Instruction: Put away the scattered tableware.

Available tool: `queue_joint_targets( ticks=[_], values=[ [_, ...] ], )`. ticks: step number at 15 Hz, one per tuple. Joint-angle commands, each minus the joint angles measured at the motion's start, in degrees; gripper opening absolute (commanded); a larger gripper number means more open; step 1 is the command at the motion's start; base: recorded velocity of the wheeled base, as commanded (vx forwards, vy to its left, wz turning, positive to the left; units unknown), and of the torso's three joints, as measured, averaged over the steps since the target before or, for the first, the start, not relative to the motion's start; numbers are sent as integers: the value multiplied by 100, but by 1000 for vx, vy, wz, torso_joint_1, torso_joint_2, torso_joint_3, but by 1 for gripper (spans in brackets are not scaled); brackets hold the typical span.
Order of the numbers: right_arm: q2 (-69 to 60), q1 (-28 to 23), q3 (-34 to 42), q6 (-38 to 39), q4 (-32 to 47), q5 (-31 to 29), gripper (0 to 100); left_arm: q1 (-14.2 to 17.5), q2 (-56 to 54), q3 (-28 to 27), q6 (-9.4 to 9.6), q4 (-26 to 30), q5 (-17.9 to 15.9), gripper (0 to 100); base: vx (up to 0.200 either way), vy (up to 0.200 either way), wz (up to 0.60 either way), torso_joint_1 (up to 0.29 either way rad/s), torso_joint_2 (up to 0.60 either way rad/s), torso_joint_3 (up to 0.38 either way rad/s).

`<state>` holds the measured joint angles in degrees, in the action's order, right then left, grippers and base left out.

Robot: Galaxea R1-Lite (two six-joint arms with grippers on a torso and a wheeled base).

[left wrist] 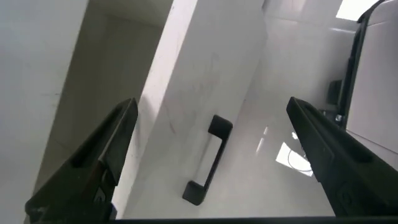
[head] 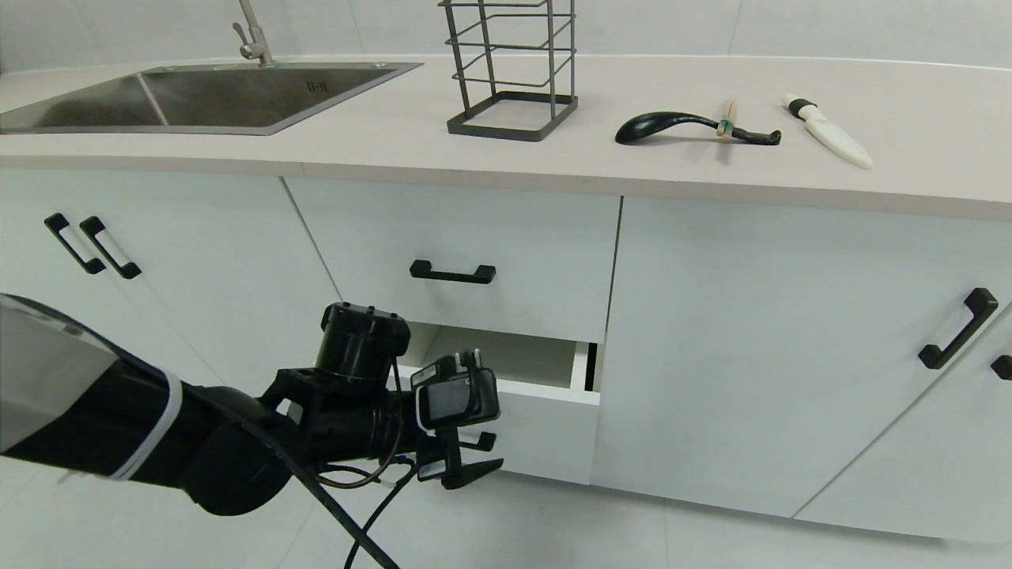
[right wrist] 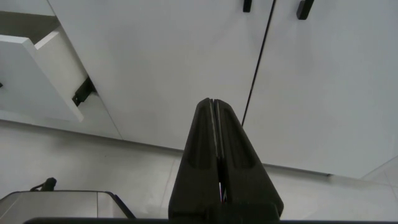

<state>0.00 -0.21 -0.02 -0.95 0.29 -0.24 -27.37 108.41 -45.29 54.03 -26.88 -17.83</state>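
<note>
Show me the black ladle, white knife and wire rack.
black ladle (head: 642,129): head view, its bowl.
white knife (head: 830,133): head view, its middle.
wire rack (head: 494,130): head view, its base.

One black ladle (head: 672,124); one white knife (head: 830,134); one wooden stick (head: 727,117); one wire rack (head: 512,75); one sink (head: 237,95); one faucet (head: 253,35); one closed drawer (head: 474,233); one open drawer (head: 549,431).

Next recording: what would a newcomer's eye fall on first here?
The left gripper, fingers open, hangs low in front of a partly open drawer under the counter. On the counter's right side lie a black ladle and a white knife. A wire rack stands between them and the sink.
</note>
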Motion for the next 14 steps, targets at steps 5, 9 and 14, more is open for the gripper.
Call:
queue_joint_targets(
  ticks=[5,9,14],
  values=[
    [9,3,2,-2,-3,-2,0,249,453,-455,29,-274,-1,100,0,0,0,0,0,0],
    [9,3,-6,-2,-3,-2,0,355,593,-446,161,-274,-36,100,0,0,0,0,0,0],
    [9,3,2,-2,-3,-2,0,355,585,-288,248,-265,-141,100,0,0,0,0,0,0]
  ],
)
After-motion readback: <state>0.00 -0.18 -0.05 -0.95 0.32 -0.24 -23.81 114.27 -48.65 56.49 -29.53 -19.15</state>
